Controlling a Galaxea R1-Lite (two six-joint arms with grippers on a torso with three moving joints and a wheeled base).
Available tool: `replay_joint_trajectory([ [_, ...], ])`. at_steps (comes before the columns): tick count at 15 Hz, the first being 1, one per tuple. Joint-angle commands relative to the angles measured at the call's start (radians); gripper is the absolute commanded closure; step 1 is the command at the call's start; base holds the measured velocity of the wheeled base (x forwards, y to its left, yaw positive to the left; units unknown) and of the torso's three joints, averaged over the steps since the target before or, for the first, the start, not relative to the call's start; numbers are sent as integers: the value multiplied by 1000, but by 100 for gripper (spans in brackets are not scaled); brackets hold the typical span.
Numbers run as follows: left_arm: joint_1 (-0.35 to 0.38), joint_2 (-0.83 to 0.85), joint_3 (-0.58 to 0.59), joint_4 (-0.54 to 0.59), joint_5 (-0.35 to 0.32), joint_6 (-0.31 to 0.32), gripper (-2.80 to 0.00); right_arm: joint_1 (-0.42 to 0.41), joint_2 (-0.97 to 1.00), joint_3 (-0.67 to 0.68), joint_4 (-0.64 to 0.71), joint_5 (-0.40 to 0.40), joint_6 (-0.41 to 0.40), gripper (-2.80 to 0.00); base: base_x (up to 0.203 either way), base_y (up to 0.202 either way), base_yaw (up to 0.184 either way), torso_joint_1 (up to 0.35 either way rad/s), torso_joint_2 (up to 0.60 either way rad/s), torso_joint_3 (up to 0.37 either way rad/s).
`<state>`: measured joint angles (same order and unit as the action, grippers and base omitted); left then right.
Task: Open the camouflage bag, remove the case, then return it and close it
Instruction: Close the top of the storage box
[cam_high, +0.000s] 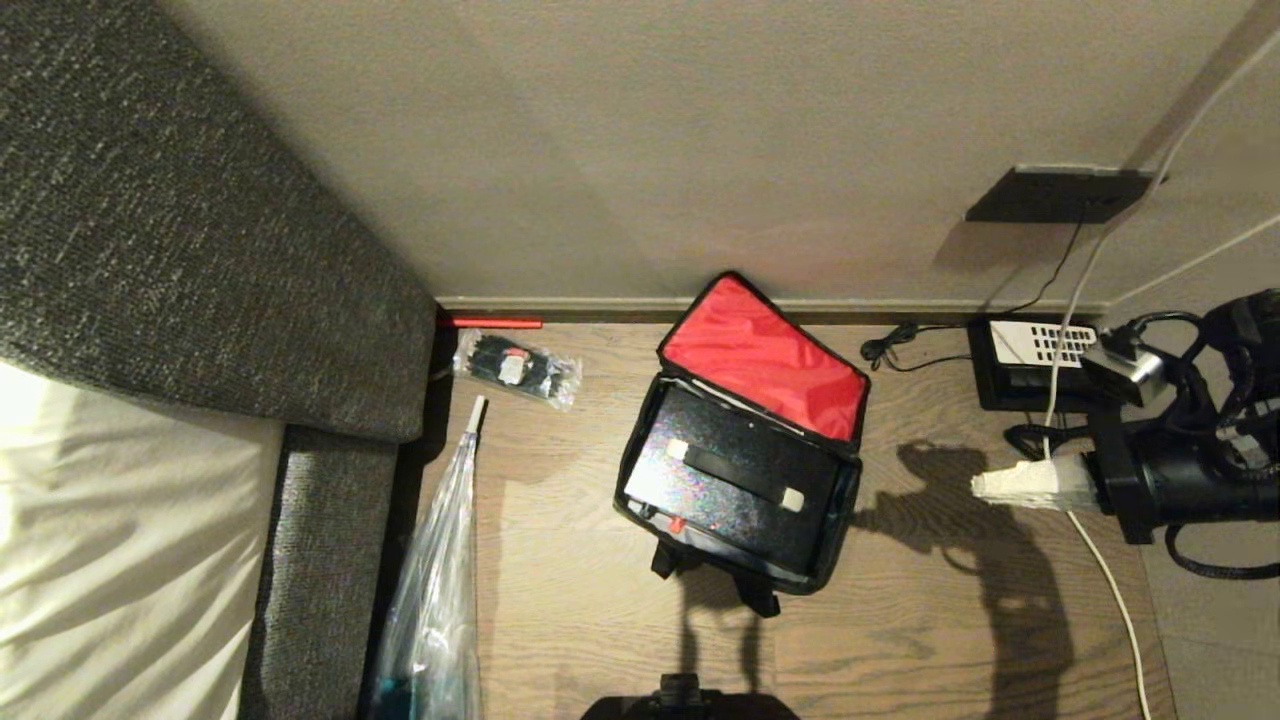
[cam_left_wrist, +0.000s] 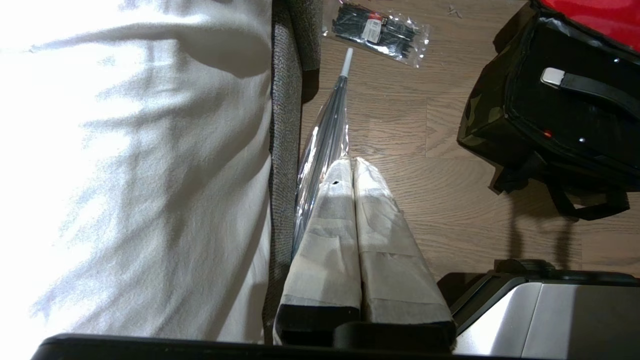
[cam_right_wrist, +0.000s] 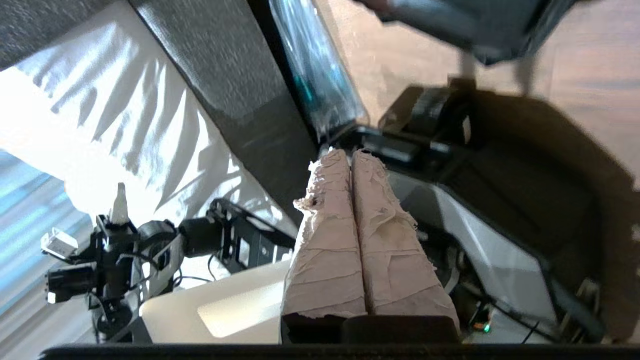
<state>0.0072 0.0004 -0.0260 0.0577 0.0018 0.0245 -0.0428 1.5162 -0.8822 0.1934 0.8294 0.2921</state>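
Head view, looking down at a wood floor (cam_high: 560, 620) by a beige wall (cam_high: 640, 130): we see the camouflage bag (cam_high: 838, 545) standing open near the baseboard, approx. mid-frame, its red-lined lid (cam_high: 765, 355) folded back and leaning toward the wall. The case (cam_high: 735, 478) sits inside the bag, its top exposed; we note the long black handle (cam_high: 737, 472) w/ silver ends lying diagonally across it and a small red button (cam_high: 677, 523) at the near edge. Black straps (cam_high: 757, 595) trail from the bag's near side onto the floor. The right gripper (cam_high: 985, 487) enters from the right edge, well apart from the bag, its taped fingers pressed together and holding nothing (the right wrist view shows the two pads (cam_right_wrist: 325, 220) flush against each other, pointing toward the robot's own base). The left gripper (cam_left_wrist: 352, 164) shows only in the left wrist view, fingers likewise together and empty, hanging over the floor beside a folded clear umbrella (cam_left_wrist: 327, 135). Left of the bag: a clear packet of black ties (cam_high: 517, 368), a thin red stick (cam_high: 495, 323) along the baseboard, and a grey upholstered bed frame (cam_high: 180, 220) w/ white sheet (cam_high: 120, 540). Right of the bag: a black phone w/ white keypad (cam_high: 1030, 360) on the floor, and a black wall plate (cam_high: 1060, 193) above it, cords running down.
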Motion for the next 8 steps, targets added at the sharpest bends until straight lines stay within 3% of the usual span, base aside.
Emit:
replay_joint_trajectory([
  [1,0,0,0,0,1,-2,0,0,-4,19,-3,4,1,0,0,0,0,0,0,0],
  [5,0,0,-2,7,1,-3,0,0,27,-9,-13,5,1,0,0,0,0,0,0,0],
  [8,0,0,0,2,1,-14,0,1,31,-5,-17,7,0,0,0,0,0,0,2,-123],
])
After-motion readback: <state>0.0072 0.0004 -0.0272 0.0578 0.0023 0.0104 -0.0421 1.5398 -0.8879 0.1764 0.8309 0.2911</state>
